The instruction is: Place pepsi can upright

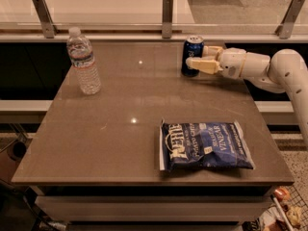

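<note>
The pepsi can (pixel 192 53), dark blue with a silver top, stands upright on the brown table (pixel 120 129) near its far right edge. My gripper (pixel 201 57) reaches in from the right at can height. It is open around the can, with one cream finger (pixel 202 65) across the can's front and the other behind its right side. The white arm (pixel 269 69) extends off to the right.
A clear plastic water bottle (pixel 83 61) stands upright at the far left of the table. A dark-blue chip bag (pixel 204 146) lies flat at the front right. A glass rail with metal posts (pixel 167 11) runs behind the table.
</note>
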Robot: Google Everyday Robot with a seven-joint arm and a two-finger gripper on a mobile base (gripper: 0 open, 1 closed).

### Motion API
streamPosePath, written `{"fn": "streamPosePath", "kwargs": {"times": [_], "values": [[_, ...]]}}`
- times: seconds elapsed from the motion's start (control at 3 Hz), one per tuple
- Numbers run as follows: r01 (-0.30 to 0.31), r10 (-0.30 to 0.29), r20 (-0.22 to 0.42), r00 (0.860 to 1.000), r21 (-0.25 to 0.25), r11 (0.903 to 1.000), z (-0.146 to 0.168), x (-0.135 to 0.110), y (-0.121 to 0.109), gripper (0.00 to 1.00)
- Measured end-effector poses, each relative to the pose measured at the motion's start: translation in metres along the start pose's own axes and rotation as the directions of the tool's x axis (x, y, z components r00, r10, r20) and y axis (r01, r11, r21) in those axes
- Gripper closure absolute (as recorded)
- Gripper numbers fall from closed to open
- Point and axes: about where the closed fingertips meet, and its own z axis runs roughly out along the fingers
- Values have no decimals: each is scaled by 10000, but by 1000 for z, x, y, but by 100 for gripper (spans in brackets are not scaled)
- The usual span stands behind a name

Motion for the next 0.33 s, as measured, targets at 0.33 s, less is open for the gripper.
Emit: {"fn": "streamPosePath", "kwargs": {"times": [0.33], "values": [[-4,5,6,10000,-54,10000,3,0,1,0]]}}
